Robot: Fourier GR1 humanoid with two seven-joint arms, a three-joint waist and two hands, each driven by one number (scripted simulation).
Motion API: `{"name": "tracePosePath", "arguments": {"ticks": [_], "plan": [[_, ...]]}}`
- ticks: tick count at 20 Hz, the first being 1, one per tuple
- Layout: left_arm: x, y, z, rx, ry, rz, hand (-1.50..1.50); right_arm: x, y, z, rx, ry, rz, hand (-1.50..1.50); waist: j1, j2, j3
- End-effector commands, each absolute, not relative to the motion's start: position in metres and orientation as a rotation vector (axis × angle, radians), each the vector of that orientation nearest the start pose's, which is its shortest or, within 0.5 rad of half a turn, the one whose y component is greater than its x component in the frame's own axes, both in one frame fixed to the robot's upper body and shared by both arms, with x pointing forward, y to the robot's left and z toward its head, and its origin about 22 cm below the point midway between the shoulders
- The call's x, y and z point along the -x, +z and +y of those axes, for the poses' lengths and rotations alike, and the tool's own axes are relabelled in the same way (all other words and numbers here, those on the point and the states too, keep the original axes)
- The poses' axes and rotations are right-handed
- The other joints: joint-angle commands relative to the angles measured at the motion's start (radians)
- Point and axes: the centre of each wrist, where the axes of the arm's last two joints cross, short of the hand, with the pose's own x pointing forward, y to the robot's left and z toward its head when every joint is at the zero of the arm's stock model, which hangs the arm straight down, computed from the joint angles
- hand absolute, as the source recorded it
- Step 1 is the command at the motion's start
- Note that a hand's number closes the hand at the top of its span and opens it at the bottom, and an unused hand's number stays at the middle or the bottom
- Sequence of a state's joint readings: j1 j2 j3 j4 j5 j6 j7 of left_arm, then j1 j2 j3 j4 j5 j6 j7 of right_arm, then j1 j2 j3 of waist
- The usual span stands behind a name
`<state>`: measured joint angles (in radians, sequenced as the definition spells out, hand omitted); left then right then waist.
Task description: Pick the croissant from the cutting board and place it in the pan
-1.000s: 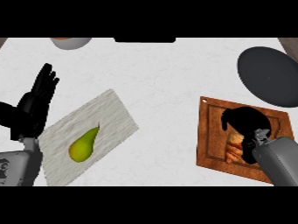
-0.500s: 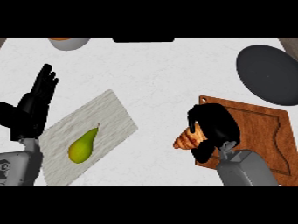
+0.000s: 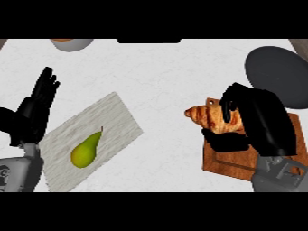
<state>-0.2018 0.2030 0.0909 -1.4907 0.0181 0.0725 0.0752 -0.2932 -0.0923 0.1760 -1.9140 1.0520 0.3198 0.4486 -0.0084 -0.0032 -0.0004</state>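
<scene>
Counter [image 3: 170,72] is white marble; we see our right hand [image 3: 256,122], curled round the croissant [image 3: 213,118], now nearer the pan [image 3: 283,76]; left hand [image 3: 30,113] stays open.

A: You log colours only. Counter [image 3: 163,76]: white, faint grey marbling. Croissant [image 3: 209,118]: golden brown with darker baked bands. Cutting board [image 3: 233,162]: reddish-brown wood with visible grain.

B: You add the pan [image 3: 283,81]: dark grey, uniform, no pattern. Right hand [image 3: 259,122]: black, on a grey forearm.

A: You note the left hand [image 3: 30,113] is black too, with a grey forearm. Pear [image 3: 86,151]: yellow-green, with a thin dark stem.

B: You record the cloth [image 3: 109,117] under the pear: off-white, mottled grey texture. Bowl [image 3: 73,43] at the top edge: grey outside, with an orange tint inside.
</scene>
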Motion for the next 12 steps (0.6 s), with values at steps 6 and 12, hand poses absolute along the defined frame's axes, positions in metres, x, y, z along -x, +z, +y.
{"name": "tracePosePath", "arguments": {"ticks": [6, 12], "plan": [[-0.297, 0.045, 0.275, -0.206, -0.034, -1.622, 0.0, -0.295, 0.171, -0.228, 0.826, 0.477, -1.616, 1.5, 0.009, 0.006, 0.001], [-0.303, 0.058, 0.265, -0.179, -0.04, -1.631, 0.0, -0.344, 0.16, -0.316, 0.941, 0.417, -1.584, 1.5, 0.019, 0.01, 0.001]]}}
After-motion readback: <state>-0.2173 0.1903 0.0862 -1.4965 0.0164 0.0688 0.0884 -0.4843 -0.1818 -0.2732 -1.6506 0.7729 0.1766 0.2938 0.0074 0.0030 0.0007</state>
